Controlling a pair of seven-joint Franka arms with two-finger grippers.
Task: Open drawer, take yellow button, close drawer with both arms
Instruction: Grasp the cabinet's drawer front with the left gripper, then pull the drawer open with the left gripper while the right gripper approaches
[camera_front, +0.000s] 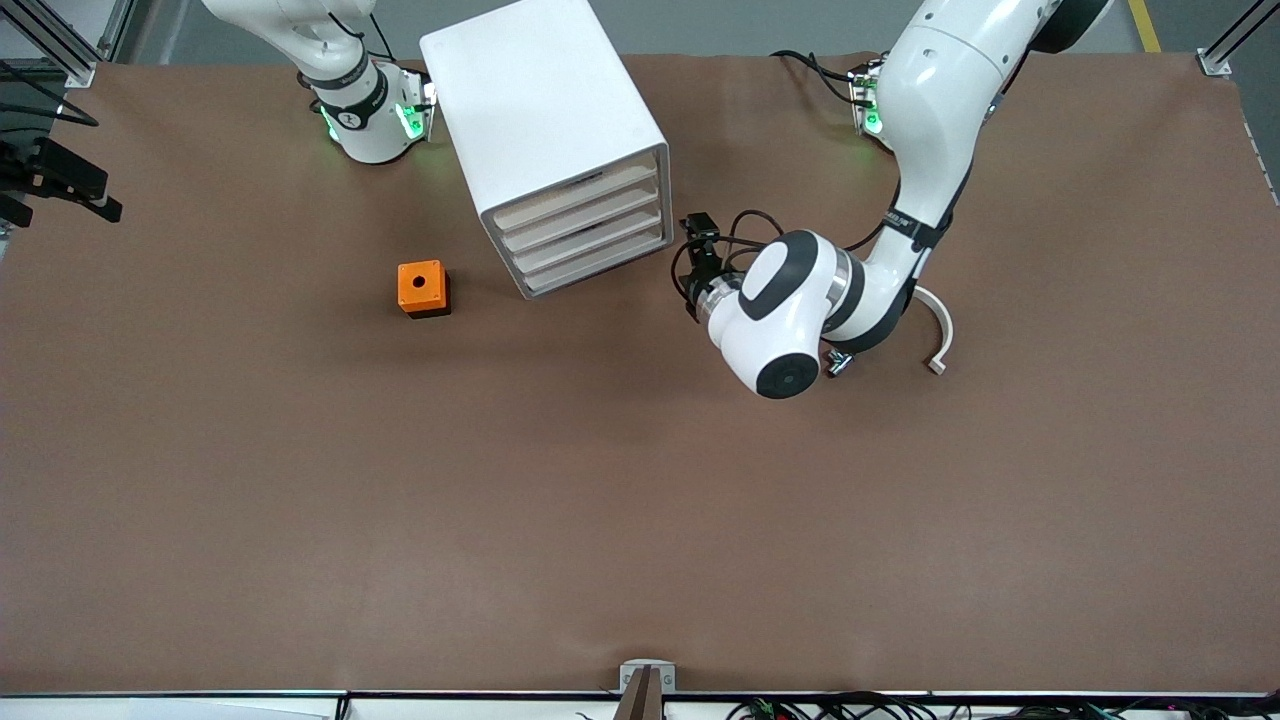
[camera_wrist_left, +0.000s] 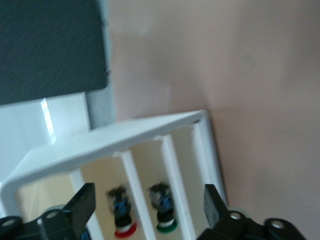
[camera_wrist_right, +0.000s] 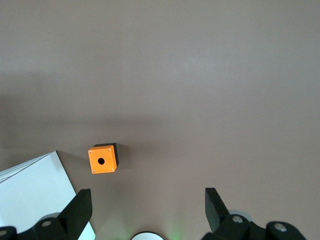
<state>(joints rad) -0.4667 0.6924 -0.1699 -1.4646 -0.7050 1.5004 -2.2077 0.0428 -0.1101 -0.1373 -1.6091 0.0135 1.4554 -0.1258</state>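
Note:
The white cabinet (camera_front: 545, 110) stands near the arms' bases, and its four drawers sit flush. The topmost drawer (camera_front: 580, 193) is shut. My left gripper (camera_front: 697, 275) is well above the table, close in front of the drawers toward the left arm's end, open and empty. In the left wrist view its fingers (camera_wrist_left: 82, 205) frame the cabinet front (camera_wrist_left: 125, 137), where a red-capped button (camera_wrist_left: 125, 227) and a green-capped button (camera_wrist_left: 166, 222) show in two compartments. The orange-capped button is hidden. My right gripper (camera_wrist_right: 147, 210) is open and empty, high above the table, at the left edge of the front view.
An orange cube with a hole (camera_front: 423, 288) sits beside the cabinet toward the right arm's end; it also shows in the right wrist view (camera_wrist_right: 103, 159). A small metal part (camera_front: 838, 364) and a curved white piece (camera_front: 938, 335) lie by the left arm's elbow.

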